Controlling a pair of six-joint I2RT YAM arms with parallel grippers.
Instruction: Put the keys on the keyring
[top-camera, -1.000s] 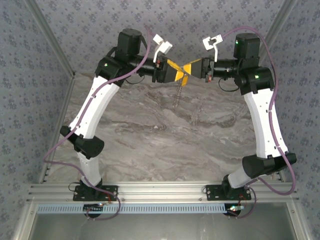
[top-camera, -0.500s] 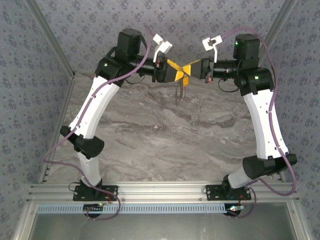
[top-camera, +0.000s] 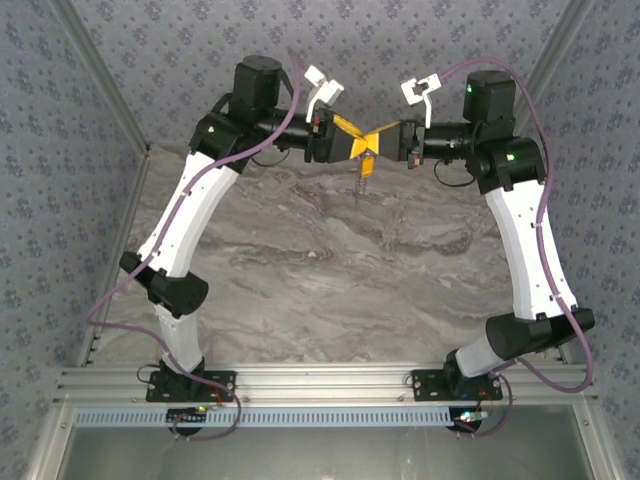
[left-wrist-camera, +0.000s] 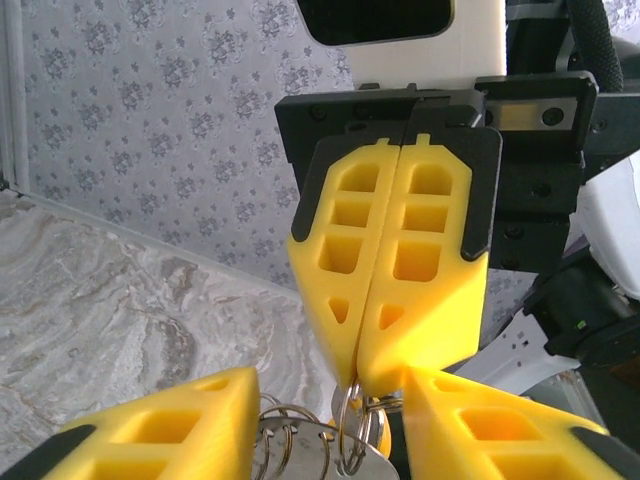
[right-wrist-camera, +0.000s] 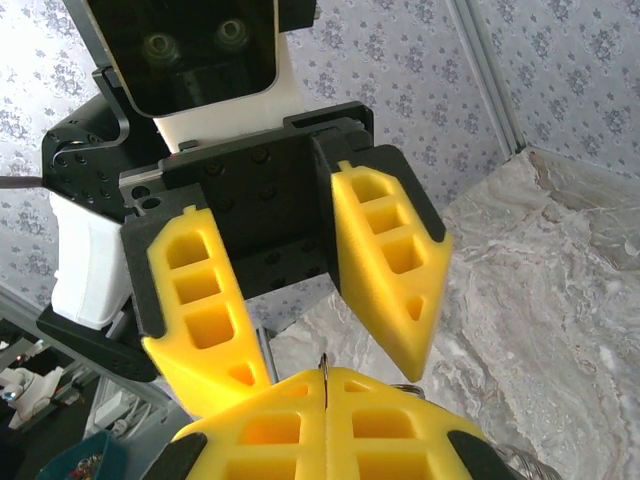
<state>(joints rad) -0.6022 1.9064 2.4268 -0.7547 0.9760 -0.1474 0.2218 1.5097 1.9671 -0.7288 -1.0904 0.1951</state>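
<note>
Both grippers meet high over the back of the table. My right gripper (top-camera: 372, 137) (left-wrist-camera: 356, 385) (right-wrist-camera: 325, 375) is shut on the thin wire of the keyring (left-wrist-camera: 345, 415) (right-wrist-camera: 325, 362). My left gripper (top-camera: 366, 150) (left-wrist-camera: 330, 400) (right-wrist-camera: 332, 350) has its fingers apart on either side of the right gripper's tips. Between them lie looped rings and a flat silver metal piece (left-wrist-camera: 300, 445). It touches the left finger; I cannot tell if it is clamped. The orange head of the key (left-wrist-camera: 381, 438) peeks out behind the ring. A short chain (top-camera: 362, 182) dangles below.
The grey marble table (top-camera: 300, 270) lies well below both grippers. Patterned walls close in at the back and both sides. A metal rail (top-camera: 320, 385) with the arm bases runs along the near edge.
The right gripper has shifted slightly left and closer to the left one. The dangling chain hangs shorter and has swung a little to the right.
</note>
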